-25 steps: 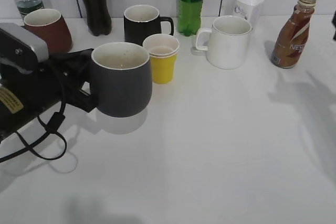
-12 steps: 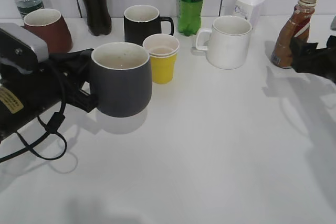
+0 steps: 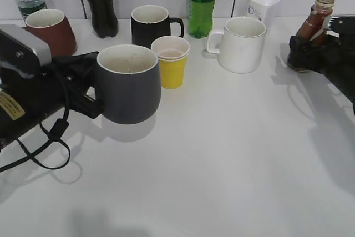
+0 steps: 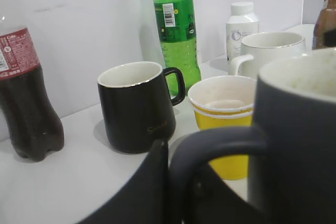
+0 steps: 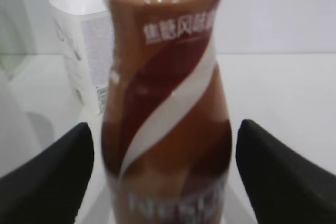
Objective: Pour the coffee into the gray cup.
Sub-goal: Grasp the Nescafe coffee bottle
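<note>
The gray cup [image 3: 128,84] is squat and dark with a pale speckled inside, and it is held slightly above the table at the left. My left gripper [image 3: 89,90] is shut on its loop handle [image 4: 210,145]; one finger [image 4: 157,182] presses the handle's outer side. The cup's body [image 4: 299,129] fills the right of the left wrist view. The coffee bottle [image 3: 317,15], brown with a white swoosh label, stands upright at the far right. My right gripper [image 3: 303,51] is open around its lower body. In the right wrist view the bottle [image 5: 168,129] stands between the two fingers with gaps on both sides.
A yellow paper cup [image 3: 171,62] stands right beside the gray cup. Behind are a black mug [image 3: 150,23], a white mug [image 3: 241,43], a green bottle [image 3: 202,1], a cola bottle [image 3: 99,4], a reddish-brown mug [image 3: 50,29] and a white pill bottle [image 3: 262,4].
My right gripper came in from the right edge and now stands around the coffee bottle. The left gripper and gray cup have not moved.
</note>
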`<control>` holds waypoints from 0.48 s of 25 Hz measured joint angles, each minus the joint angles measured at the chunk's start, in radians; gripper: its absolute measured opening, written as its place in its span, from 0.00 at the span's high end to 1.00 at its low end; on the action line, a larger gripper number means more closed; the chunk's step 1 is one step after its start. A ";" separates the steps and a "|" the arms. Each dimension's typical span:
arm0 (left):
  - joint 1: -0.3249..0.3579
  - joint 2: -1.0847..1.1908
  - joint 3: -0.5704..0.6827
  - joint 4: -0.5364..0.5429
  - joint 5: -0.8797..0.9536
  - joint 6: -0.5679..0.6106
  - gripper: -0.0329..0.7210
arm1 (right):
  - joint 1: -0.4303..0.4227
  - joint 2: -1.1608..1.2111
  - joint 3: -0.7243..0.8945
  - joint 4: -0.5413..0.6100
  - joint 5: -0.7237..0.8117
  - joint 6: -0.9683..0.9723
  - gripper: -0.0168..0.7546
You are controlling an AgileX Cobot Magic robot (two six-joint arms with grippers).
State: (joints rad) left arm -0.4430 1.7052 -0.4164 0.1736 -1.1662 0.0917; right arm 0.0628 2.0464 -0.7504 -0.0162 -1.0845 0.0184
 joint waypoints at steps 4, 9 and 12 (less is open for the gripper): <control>0.000 0.000 0.000 0.000 0.000 0.000 0.90 | 0.000 0.069 -0.083 0.008 0.001 0.001 0.12; 0.000 0.000 0.000 0.000 0.000 -0.001 0.90 | 0.000 0.138 -0.160 0.011 0.001 0.001 0.13; 0.000 0.000 0.000 0.000 0.000 -0.001 0.90 | 0.000 0.169 -0.193 0.011 0.002 0.001 0.19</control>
State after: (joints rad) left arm -0.4430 1.7052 -0.4164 0.1736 -1.1662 0.0908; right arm 0.0628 2.2153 -0.9438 -0.0053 -1.0827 0.0194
